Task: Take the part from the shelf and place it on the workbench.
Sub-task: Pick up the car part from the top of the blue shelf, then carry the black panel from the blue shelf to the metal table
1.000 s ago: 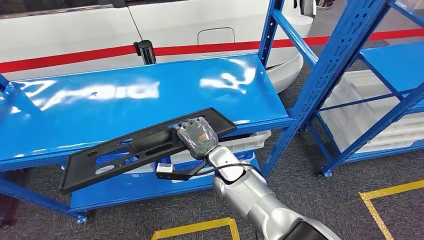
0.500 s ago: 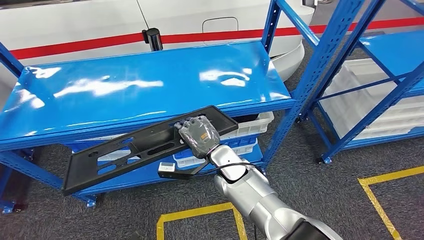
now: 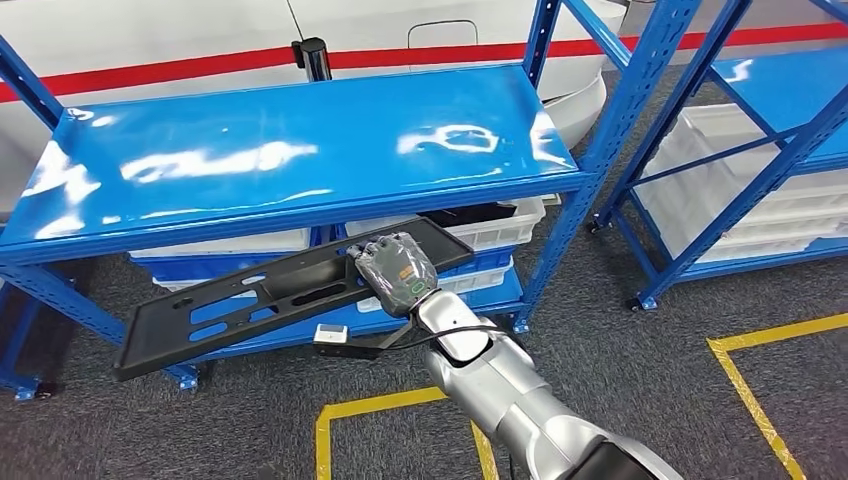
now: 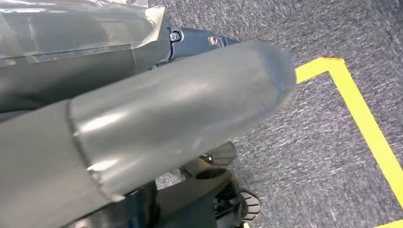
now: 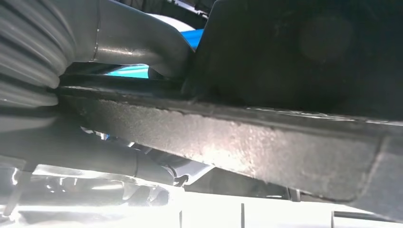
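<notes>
Under the shelf top: white bins [image 3: 490, 232] at 12 o'clock, contents unclear.
Part [image 3: 270, 292]: long black panel, off the blue shelf [image 3: 300, 160], carried tilted.
Right hand [image 3: 397, 272]: fingers clasp its right end.
Left hand [image 4: 142, 128]: pose cannot be told.

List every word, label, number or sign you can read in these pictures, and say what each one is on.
No text can be read.
Right hand: an orange and green marking on its back, too small to read.
Black part that the hand holds: no lettering visible.
Blue shelf, white car, white bins: no readable writing.
</notes>
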Robot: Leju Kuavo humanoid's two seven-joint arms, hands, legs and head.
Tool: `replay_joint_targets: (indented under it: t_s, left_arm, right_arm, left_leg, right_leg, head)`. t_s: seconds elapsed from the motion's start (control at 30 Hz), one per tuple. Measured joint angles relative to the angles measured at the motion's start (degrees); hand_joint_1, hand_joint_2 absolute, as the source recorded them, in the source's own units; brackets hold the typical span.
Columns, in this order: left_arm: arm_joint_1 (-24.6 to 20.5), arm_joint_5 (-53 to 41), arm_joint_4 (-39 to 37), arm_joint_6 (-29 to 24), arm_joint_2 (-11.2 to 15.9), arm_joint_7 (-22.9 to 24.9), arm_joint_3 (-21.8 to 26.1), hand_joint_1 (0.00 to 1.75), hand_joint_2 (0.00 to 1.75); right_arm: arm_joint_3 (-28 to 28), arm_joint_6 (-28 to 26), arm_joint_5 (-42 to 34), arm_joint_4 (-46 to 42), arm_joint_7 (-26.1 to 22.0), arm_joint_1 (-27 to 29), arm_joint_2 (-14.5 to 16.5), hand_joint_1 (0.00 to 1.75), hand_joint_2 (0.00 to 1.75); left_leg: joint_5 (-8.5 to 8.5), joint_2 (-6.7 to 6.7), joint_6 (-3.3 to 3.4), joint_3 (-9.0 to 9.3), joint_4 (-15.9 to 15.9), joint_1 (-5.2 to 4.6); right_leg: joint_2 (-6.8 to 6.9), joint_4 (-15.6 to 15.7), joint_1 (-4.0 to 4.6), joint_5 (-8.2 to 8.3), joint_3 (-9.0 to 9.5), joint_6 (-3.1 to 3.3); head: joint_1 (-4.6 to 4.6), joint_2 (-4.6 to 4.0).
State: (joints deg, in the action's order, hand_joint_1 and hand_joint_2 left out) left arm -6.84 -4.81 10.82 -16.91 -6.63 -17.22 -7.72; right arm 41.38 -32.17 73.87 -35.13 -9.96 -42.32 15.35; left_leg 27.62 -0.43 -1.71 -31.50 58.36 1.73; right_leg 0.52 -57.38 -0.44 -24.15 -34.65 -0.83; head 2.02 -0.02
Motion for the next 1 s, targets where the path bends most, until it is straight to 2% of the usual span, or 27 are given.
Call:
replay_joint_targets:
  t_s: [0.07, 0.1, 0.13, 0.17, 0.23, 0.27, 0.3, 0.33, 0.37, 0.4, 0.43, 0.47, 0.6, 0.7, 0.83, 1.0]
  left_arm:
    - [0.0, -0.03, 0.0, -0.07, -0.01, -0.05, 0.01, 0.0, 0.0]
    - [-0.03, -0.05, 0.01, -0.11, -0.02, -0.05, 0.01, 0.0, 0.0]
    - [-0.07, -0.08, 0.01, -0.15, -0.03, -0.05, 0.01, 0.0, 0.0]
    - [-0.1, -0.16, 0.02, -0.19, -0.04, -0.07, 0.01, 0.0, 0.0]
    - [-0.08, -0.41, 0.02, -0.14, -0.04, -0.38, 0.01, 0.0, 0.0]
    - [-0.06, -0.61, 0.02, -0.08, -0.04, -0.85, 0.01, 0.0, 0.0]
    - [-0.03, -0.92, 0.02, -0.2, -0.04, -1.62, -0.01, 0.0, 0.0]
    - [-0.02, -1.48, 0.03, -0.92, -0.04, -2.97, -0.06, 0.0, 0.44]
    - [-0.03, -2.28, 0.08, -2.56, -0.07, -4.87, -0.21, 0.0, 0.87]
    - [-0.06, -3.1, 0.16, -4.82, -0.14, -6.85, -0.39, 0.0, 1.31]
    - [-0.14, -3.77, 0.25, -7.37, -0.21, -8.71, -0.55, 0.0, 1.75]
    - [-0.25, -4.25, 0.32, -9.69, -0.29, -9.96, -0.67, 0.0, 1.75]
    - [-0.41, -4.7, 0.36, -12.96, -0.39, -10.99, -0.68, 0.0, 1.75]
    - [-0.44, -4.11, 0.37, -13.63, -0.53, -11.04, -0.64, 0.0, 1.75]
    - [-0.46, -3.56, 0.37, -14.01, -0.63, -7.24, -0.52, 0.0, 1.75]
    - [-0.47, -3.22, 0.37, -12.17, -0.77, -6.0, -0.36, 0.0, 1.75]
  right_arm:
    - [0.0, 0.0, 0.0, 0.01, 0.01, 0.04, -0.1, 1.75, 1.75]
    - [0.0, 0.0, 0.01, 0.01, 0.02, 0.04, -0.17, 1.75, 1.75]
    - [0.0, 0.0, 0.02, 0.01, 0.02, 0.04, -0.26, 1.75, 1.75]
    - [0.0, 0.0, 0.02, 0.01, 0.04, 0.07, -0.35, 1.75, 1.75]
    - [0.0, 0.0, 0.03, 0.01, 0.11, 0.27, -0.59, 1.75, 1.75]
    - [0.0, 0.0, 0.03, 0.01, 0.15, 0.41, -0.74, 1.75, 1.75]
    - [0.0, 0.0, 0.05, 0.01, 0.19, 0.53, -0.86, 1.75, 1.75]
    - [-0.01, -0.01, 0.1, 0.0, 0.24, 0.6, -0.95, 1.75, 1.75]
    - [-0.03, -0.05, 0.2, -0.02, 0.28, 0.6, -1.01, 1.75, 1.75]
    - [-0.09, -0.09, 0.33, -0.05, 0.32, 0.58, -1.04, 1.75, 1.75]
    - [-0.18, -0.15, 0.44, -0.08, 0.33, 0.54, -1.05, 1.75, 1.75]
    - [-0.31, -0.2, 0.52, -0.1, 0.29, 0.53, -1.11, 1.75, 1.75]
    - [-0.64, -0.24, 0.66, -0.1, 0.17, 0.75, -1.42, 1.75, 1.75]
    - [-0.79, -0.24, 0.79, -0.1, 0.17, 0.79, -1.48, 1.75, 1.75]
    - [-0.79, -0.31, 0.9, -0.1, 0.17, 0.8, -1.48, 1.75, 1.75]
    - [-0.84, -1.14, 0.68, -0.1, 0.17, 0.81, -1.48, 1.75, 1.75]
  left_leg:
    - [-0.53, 0.11, 1.3, -0.47, -0.4, -0.16]
    - [-0.98, 0.18, 2.08, -0.75, -0.6, -0.2]
    - [-1.4, 0.26, 2.78, -1.07, -0.79, -0.21]
    - [-1.76, 0.31, 3.34, -1.52, -0.81, -0.33]
    - [-2.41, 0.33, 4.01, -2.46, -0.79, -0.58]
    - [-2.74, 0.32, 4.15, -2.86, -0.77, -0.71]
    - [-3.04, 0.3, 4.16, -3.19, -0.76, -0.83]
    - [-3.32, 0.27, 4.11, -3.44, -0.76, -0.95]
    - [-3.58, 0.24, 3.99, -3.62, -0.75, -1.04]
    - [-3.81, 0.23, 3.8, -3.79, -0.7, -1.23]
    - [-4.02, 0.24, 3.57, -3.94, -0.67, -1.35]
    - [-4.1, 0.26, 3.36, -4.09, -0.59, -1.48]
    - [-4.47, 0.39, 3.68, -4.47, -0.59, -1.18]
    - [-5.08, 0.39, 2.83, -4.61, -0.95, -0.93]
    - [-5.61, 0.38, 2.47, -4.67, -1.31, -0.89]
    - [-5.75, 0.38, 2.3, -4.71, -1.39, -0.77]
  right_leg:
    - [-0.04, -0.37, 0.05, 0.01, -0.66, -0.8]
    - [-0.09, -1.54, 0.01, -0.79, -1.42, -0.91]
    - [-0.15, -3.91, -0.04, -2.23, -2.63, -0.81]
    - [-0.21, -7.57, -0.16, -4.12, -4.26, -0.61]
    - [-0.25, -15.3, -0.19, -7.28, -7.19, -0.51]
    - [-0.26, -17.1, -0.19, -7.87, -7.54, -0.67]
    - [-0.26, -16.38, -0.16, -7.6, -6.58, -0.9]
    - [-0.26, -13.32, -0.13, -6.68, -4.4, -1.11]
    - [-0.26, -8.86, -0.08, -5.58, -1.49, -1.15]
    - [-0.26, -4.57, 0.12, -4.72, 1.06, -1.02]
    - [-0.26, -1.46, 0.31, -4.11, 2.84, -0.75]
    - [-0.28, 0.24, 0.41, -3.85, 3.71, -0.45]
    - [-0.43, 0.69, 0.3, -3.27, 3.6, 0.12]
    - [-0.45, 0.65, 0.57, -2.91, 3.24, 0.66]
    - [-0.45, 0.62, 0.61, -2.58, 2.96, 0.97]
    - [-0.45, 0.58, 0.74, -2.51, 2.87, 1.05]
  head:
    - [-0.08, 0.0]
    - [-0.13, -0.01]
    - [-0.19, -0.01]
    - [-0.29, -0.01]
    - [-0.42, 0.0]
    - [-0.45, 0.0]
    - [-0.45, 0.0]
    - [-0.46, 0.0]
    - [-0.47, 0.0]
    - [-0.46, 0.0]
    - [-0.44, 0.0]
    - [-0.42, 0.0]
    - [-0.31, -0.01]
    - [-0.3, -0.01]
    - [-0.27, 0.0]
    - [-0.3, 0.0]
